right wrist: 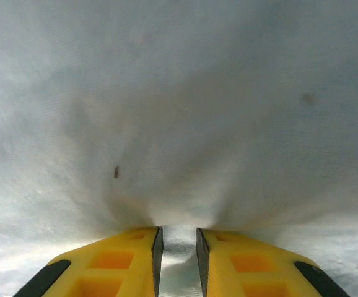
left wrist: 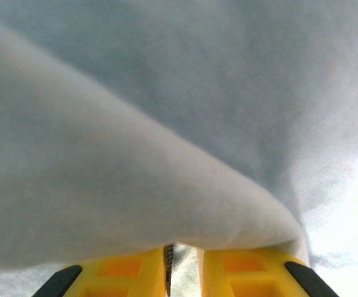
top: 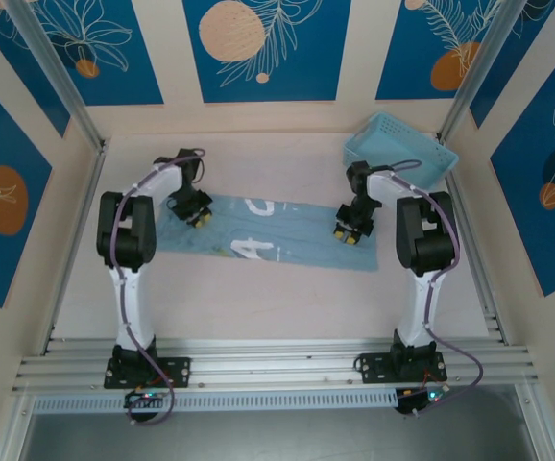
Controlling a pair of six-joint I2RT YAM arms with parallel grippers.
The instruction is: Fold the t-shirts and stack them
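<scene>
Looking at this one, the t-shirt [top: 268, 230] is lying as a long folded strip across the middle of the table [top: 258, 307], stretched between the two arms, with the basket [top: 398, 149] sitting well apart at the back right. The left gripper [top: 199, 217] is on the left end of the strip and the right gripper [top: 347, 233] is on the right end. From the right wrist cam the yellow fingers [right wrist: 123, 253] are nearly together, with cloth puckered into the slot, so that's a proper pinch. On the left the jaws are just as narrow under a fat fold of fabric, and it looks pinched too, though I'm less sure how much cloth is really in there. My worry is that the left side has only a thin edge: if the arms lift or swing the strip over, that end could slip out and the fold would land crooked. Also, if they grabbed only the top layer, the lower one stays behind and the whole thing opens up. Uneven lifting would skew it too
</scene>
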